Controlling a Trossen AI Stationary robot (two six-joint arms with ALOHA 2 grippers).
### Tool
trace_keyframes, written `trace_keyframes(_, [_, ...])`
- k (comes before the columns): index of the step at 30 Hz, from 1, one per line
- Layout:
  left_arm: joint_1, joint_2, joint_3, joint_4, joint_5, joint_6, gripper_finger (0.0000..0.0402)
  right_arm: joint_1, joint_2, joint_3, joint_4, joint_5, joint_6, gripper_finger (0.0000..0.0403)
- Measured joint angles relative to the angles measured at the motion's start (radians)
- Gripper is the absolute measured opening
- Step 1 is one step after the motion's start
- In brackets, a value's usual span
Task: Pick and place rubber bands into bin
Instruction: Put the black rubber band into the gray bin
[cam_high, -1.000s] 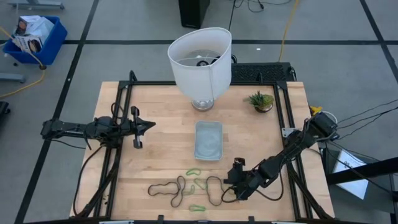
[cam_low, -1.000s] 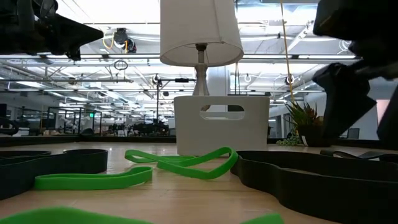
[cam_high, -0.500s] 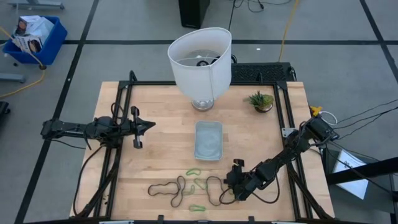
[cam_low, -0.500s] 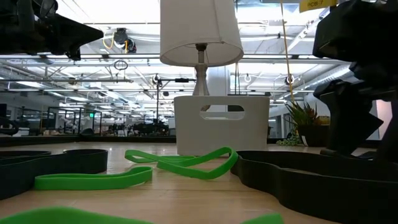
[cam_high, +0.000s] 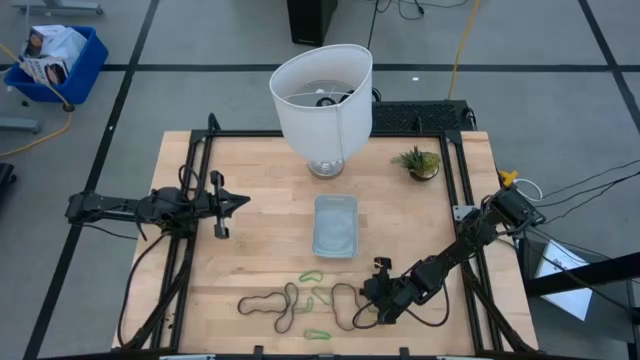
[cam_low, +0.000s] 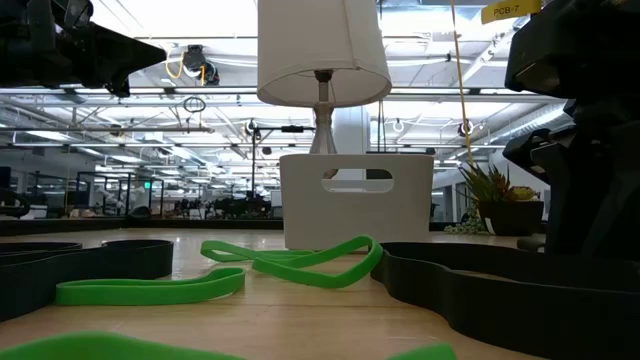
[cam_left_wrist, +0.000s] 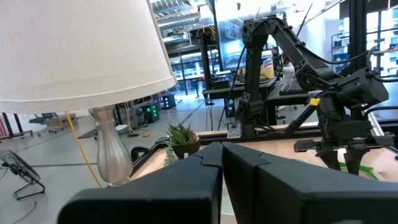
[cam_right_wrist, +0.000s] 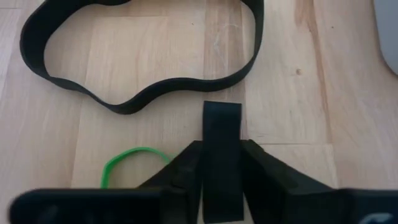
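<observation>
1. Our right gripper (cam_high: 378, 300) sits low at the table, on the near side of the bin (cam_high: 335, 224), its fingers (cam_right_wrist: 186, 163) closing on a black band (cam_right_wrist: 222, 155) that stands up between them.
2. The other rubber bands (cam_high: 290, 305) lie loose on the wood near the bin, none inside.
3. Our left gripper (cam_high: 240, 201), fingers together, waits well off to the bin's side, arm stretched level.
</observation>
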Motion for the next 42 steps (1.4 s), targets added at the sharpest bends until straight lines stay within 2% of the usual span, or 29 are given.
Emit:
trace_keyframes(5, [0.0,0.0,0.0,0.0,0.0,0.0,0.0019,-0.018,-0.016,-0.002,0.029,-0.002,-0.058,0.0032])
trace_keyframes(9, [0.0,0.0,0.0,0.0,0.0,0.0,0.0019,-0.047,-0.074,-0.006,0.06,-0.001,-0.138,0.0006])
trace_keyframes(16, [0.0,0.0,0.0,0.0,0.0,0.0,0.0019,-0.085,-0.247,-0.003,0.075,0.009,-0.226,0.0014])
trace_keyframes(21, [0.0,0.0,0.0,0.0,0.0,0.0,0.0019,-0.081,-0.374,-0.003,0.074,0.073,-0.326,0.0004])
trace_keyframes(25, [0.0,0.0,0.0,0.0,0.0,0.0,0.0019,-0.082,-0.45,-0.002,0.082,0.194,-0.398,0.0007])
trace_keyframes(28, [0.0,0.0,0.0,0.0,0.0,0.0,0.0019,-0.095,-0.477,-0.002,0.081,0.238,-0.446,0.0007])
trace_keyframes(34, [0.0,0.0,0.0,0.0,0.0,0.0,0.0019,-0.128,-0.487,-0.002,0.079,0.237,-0.472,0.0004])
trace_keyframes(39, [0.0,0.0,0.0,0.001,0.0,0.004,0.0019,-0.206,-0.485,-0.002,0.108,0.234,-0.48,0.0004])
trace_keyframes(42, [0.0,0.0,0.0,0.001,0.0,0.02,0.0019,-0.281,-0.484,-0.002,0.121,0.165,-0.499,0.0004])
